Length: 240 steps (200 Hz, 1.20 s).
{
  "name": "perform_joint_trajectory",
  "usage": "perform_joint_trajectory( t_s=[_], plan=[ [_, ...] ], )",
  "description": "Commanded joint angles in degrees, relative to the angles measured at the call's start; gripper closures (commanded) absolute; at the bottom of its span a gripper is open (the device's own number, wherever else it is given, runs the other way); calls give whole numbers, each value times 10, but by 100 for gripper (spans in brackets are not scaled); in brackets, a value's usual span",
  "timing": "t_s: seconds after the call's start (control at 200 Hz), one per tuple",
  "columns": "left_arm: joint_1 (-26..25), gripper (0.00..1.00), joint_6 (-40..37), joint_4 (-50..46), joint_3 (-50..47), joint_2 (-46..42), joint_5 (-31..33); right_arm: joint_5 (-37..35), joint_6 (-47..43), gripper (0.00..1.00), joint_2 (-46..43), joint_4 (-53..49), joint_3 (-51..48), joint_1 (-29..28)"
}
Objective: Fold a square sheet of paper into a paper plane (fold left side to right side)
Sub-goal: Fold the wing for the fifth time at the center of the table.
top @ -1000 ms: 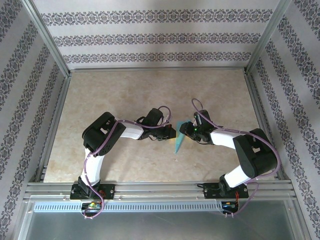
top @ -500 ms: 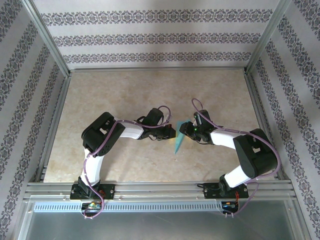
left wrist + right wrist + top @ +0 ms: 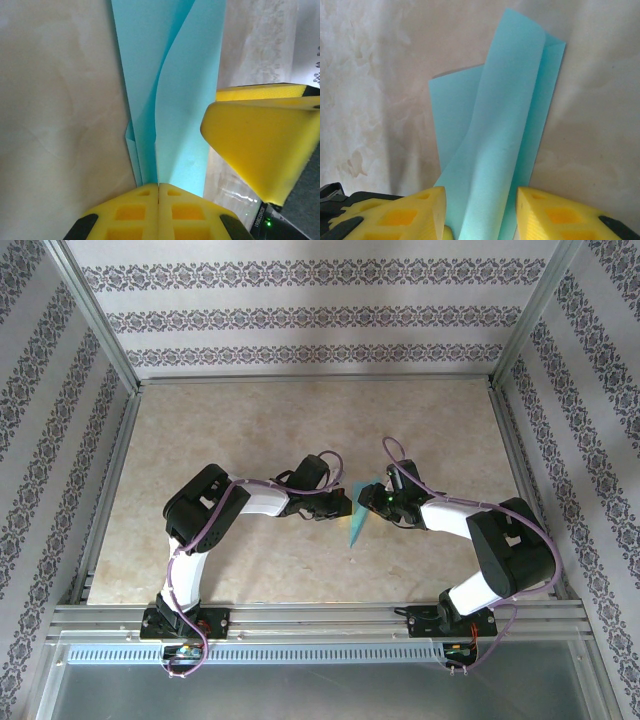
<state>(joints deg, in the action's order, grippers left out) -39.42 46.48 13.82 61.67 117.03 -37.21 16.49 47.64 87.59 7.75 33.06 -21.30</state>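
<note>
Your two arms meet over the middle of the tabletop [image 3: 250,430], their wrists almost nose to nose. The paper [image 3: 357,523] lies between them. From above it is a narrow teal strip, its slim end pointing toward the near edge and its far end tucked under the two wrists.

Your left gripper [image 3: 158,186] has its jaws fully closed, the yellow pads meeting in one straight seam. In the left wrist view the paper's lengthwise folds run down and converge into that seam, so the jaws pinch the paper by its left edge, about midway along. Beyond them the paper fans out in several layers. One flat layer lies on the tabletop at the left, and a broader flap on the right lifts in a soft curve. A yellow finger [image 3: 260,145] of your right gripper sits just beside that flap's right edge, partly over it.

Your right gripper [image 3: 480,192] has its jaws standing part open, one pad on either side of the paper. In the right wrist view a long folded band rises from the gap between the pads and runs away up the frame. A lower layer shows along its right side, and a shorter flap spreads out on its left. You cannot tell from here whether either pad presses the band.
</note>
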Motion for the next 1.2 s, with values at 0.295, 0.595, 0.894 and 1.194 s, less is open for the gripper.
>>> perform_joint_trajectory(
  t_s=[0.295, 0.595, 0.894, 1.194],
  plan=[
    [1, 100, -25, -84, 9, 19, 70, -15, -18, 58, -37, -37, 5, -5],
    [1, 100, -24, -89, 11, 20, 74, 12, -41, 76, -75, -54, 3, 21],
    [2, 100, -22, -109, 11, 17, 90, 46, -60, 95, -16, -40, 38, 33],
    [2, 100, -17, -127, 12, 16, 103, 44, -62, 96, 20, -30, 47, 35]
  ],
)
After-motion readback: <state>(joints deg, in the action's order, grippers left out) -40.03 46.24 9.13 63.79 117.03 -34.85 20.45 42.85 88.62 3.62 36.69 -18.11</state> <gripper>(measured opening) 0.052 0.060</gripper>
